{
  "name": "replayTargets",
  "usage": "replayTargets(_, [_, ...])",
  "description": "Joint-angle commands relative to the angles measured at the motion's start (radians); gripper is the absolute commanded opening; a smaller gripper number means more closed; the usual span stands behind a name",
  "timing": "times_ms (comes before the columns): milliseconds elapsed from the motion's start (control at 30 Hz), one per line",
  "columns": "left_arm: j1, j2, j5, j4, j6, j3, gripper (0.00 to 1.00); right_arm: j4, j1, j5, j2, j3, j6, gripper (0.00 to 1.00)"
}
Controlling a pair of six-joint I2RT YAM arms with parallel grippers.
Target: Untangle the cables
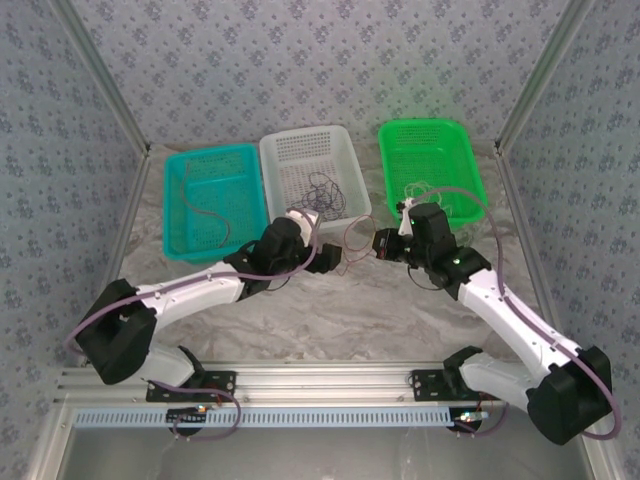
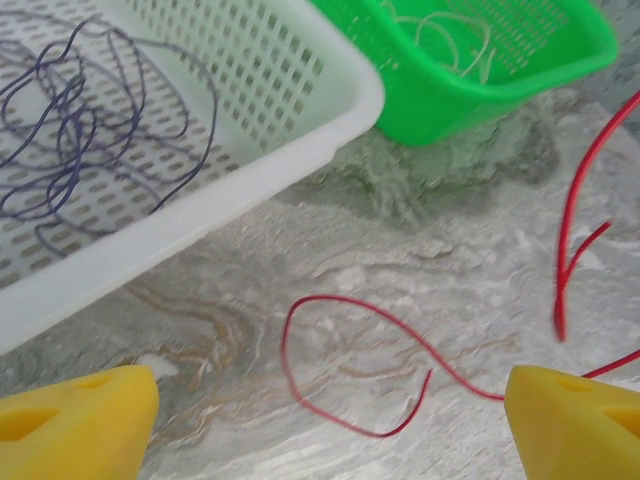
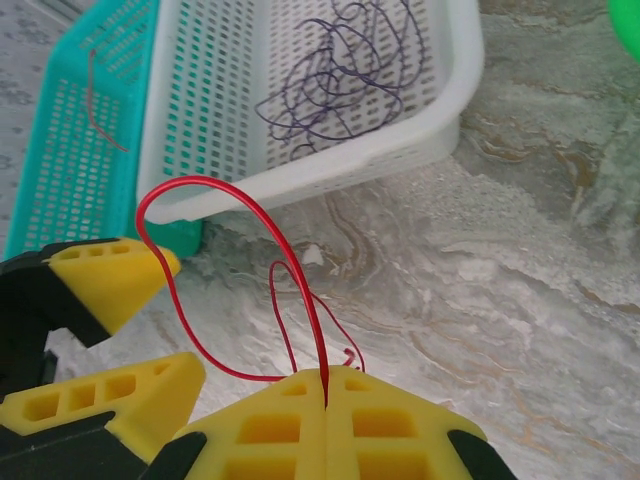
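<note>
**Red cable pinched by right gripper, left gripper released**

We note the right gripper (image 3: 327, 388) clamped on the red cable (image 2: 345, 299): in the right wrist view its two yellow pads (image 3: 390, 430) meet flush, and the wire rises straight out of the seam. From there the red cable arches up in a tall loop, comes down, and runs past the tips of the left gripper (image 2: 330, 405). A second, smaller loop lies just behind the pinch point.

The left gripper is released. Its yellow fingers (image 2: 75, 425) stand wide apart in its own wrist view. The red cable seems to pass through the gap between them without being pressed, though the right wrist angle does not let us say this firmly.

In the left wrist view a free end of the red cable curls in an open loop on the marbled table (image 3: 520, 300), in front of the white basket (image 3: 400, 150).

Other cables:
- The dark purple cable (image 3: 335, 75) lies tangled inside the white basket.
- The whitish cable (image 2: 440, 35) lies coiled in the green basket (image 2: 480, 90).
- A short reddish strand (image 3: 100, 110) lies in the teal basket (image 3: 70, 170).

In the top view both grippers sit close together over the table, just in front of the white basket, with the red cable looping between them.
</note>
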Motion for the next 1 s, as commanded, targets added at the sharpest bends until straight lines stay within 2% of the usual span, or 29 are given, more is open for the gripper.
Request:
replayTargets(0, [-0.006,0.007,0.063,0.149,-0.009,0.017,0.9,0.02,-0.007,-0.042,-0.015,0.0,-0.02,0.0])
replayTargets(233, [-0.006,0.079,0.125,0.235,-0.104,0.08,0.9,0.077,-0.01,-0.076,-0.031,-0.006,-0.022,0.0])
replayTargets(367, [-0.006,0.118,0.138,0.195,-0.102,0.133,0.84,0.079,-0.011,-0.075,-0.04,-0.006,-0.027,0.0])
replayTargets(467, [-0.006,0.13,0.15,0.189,-0.099,0.154,0.72,0.078,-0.012,-0.077,-0.05,-0.006,-0.033,0.0])
replayTargets(533, [-0.005,0.132,0.119,0.152,-0.085,0.174,0.58,0.078,-0.014,-0.094,-0.048,-0.006,-0.04,0.0])
replayTargets(600, [-0.005,0.126,0.073,0.081,-0.05,0.205,0.38,0.064,-0.014,-0.102,-0.044,-0.001,-0.05,0.0])
replayTargets(700, [-0.003,0.101,0.039,-0.04,0.055,0.256,0.2,0.021,-0.014,-0.11,-0.036,0.01,-0.083,0.0])
replayTargets(800, [-0.003,0.065,-0.012,-0.175,0.182,0.313,0.1,-0.049,-0.011,-0.109,-0.01,0.038,-0.13,0.0])
replayTargets(967, [-0.004,0.017,-0.048,-0.383,0.415,0.419,0.03,-0.104,0.006,-0.135,0.06,0.093,-0.171,0.0])
